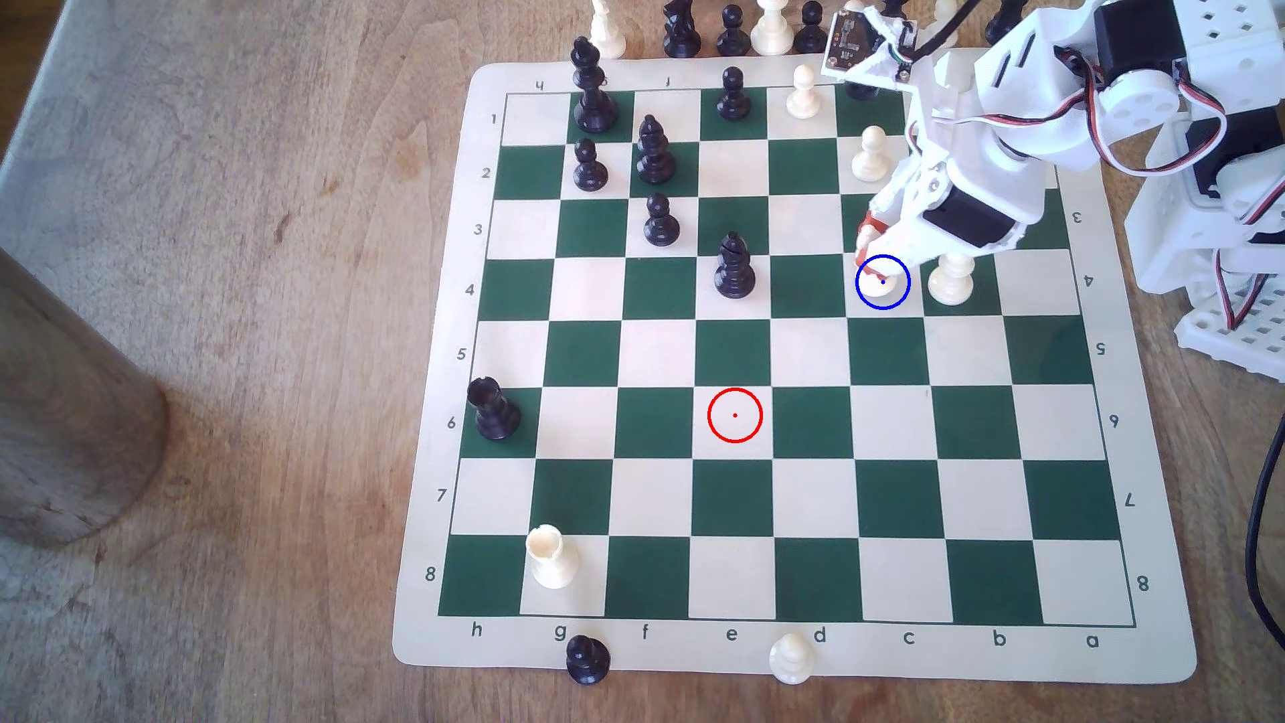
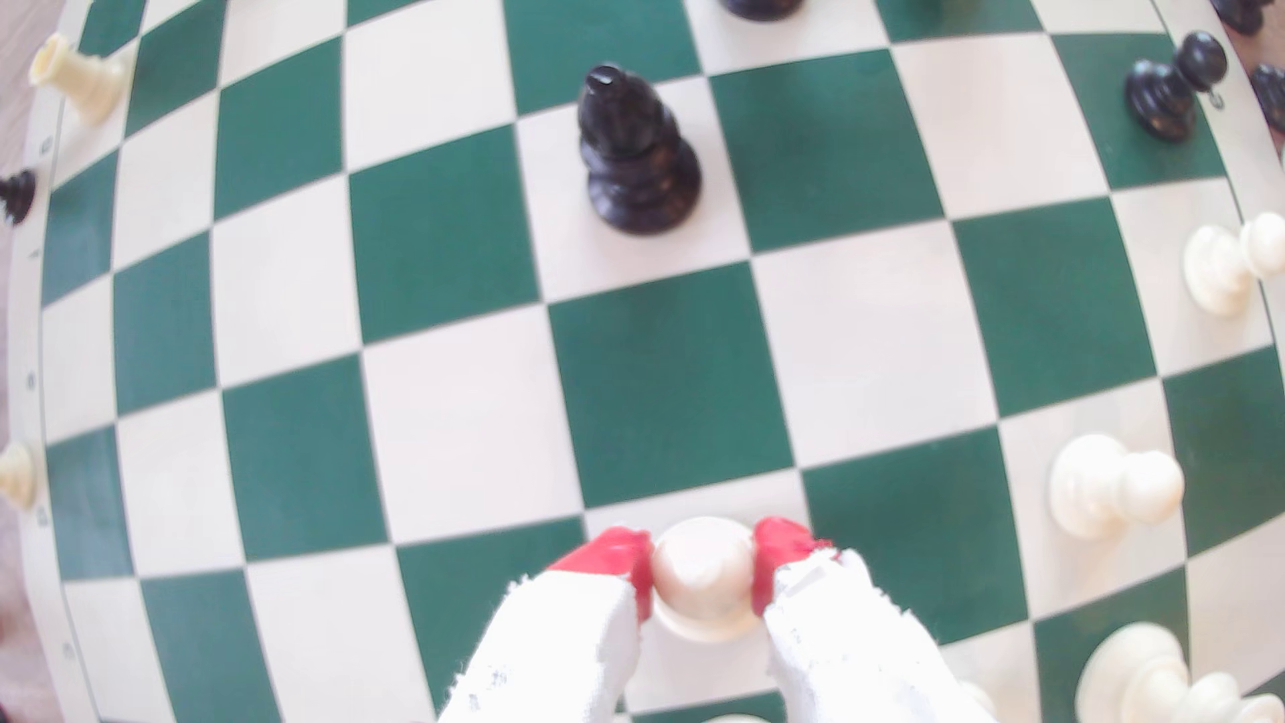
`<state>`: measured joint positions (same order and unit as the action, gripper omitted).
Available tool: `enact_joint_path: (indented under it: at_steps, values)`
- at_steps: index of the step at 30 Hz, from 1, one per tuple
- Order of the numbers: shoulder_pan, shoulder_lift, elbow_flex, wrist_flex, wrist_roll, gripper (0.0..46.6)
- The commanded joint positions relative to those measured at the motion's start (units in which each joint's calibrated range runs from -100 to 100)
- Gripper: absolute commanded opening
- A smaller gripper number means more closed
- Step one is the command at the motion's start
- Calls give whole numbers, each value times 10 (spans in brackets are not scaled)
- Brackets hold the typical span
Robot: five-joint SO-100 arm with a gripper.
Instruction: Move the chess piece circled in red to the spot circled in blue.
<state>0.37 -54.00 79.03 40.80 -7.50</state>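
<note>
Your red-tipped white claw [image 2: 702,573] is clamped on the domed head of the cream-white bishop-like piece [image 2: 704,580], which sits at the blue-ringed cream square [image 1: 893,295]. Just beside it, toward the exterior view's right, a cream piece [image 1: 951,281] crowds the claw. A black bishop [image 1: 734,267] stands two squares to the left.

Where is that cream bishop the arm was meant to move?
The cream bishop sits between the gripper's red fingertips, at the blue-ringed square on the exterior view's right, just left of a taller cream piece.
</note>
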Motion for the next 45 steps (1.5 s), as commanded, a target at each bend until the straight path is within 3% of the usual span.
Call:
enact_joint_path:
  at_steps: [1, 10, 28, 32, 36, 39, 41, 45]
  values:
    - [0, -18, -7, 0, -2, 103]
    - [0, -40, -13, 25, 3, 199]
    - [-28, -223, -146, 343, 15, 227]
    - [-15, -287, -147, 397, 18, 182]
    - [-18, -332, -156, 447, 18, 182]
    - [-20, -374, -156, 467, 15, 56]
    - [-19, -402, -114, 407, 11, 6]
    - [-10, -417, -22, 223, -4, 2]
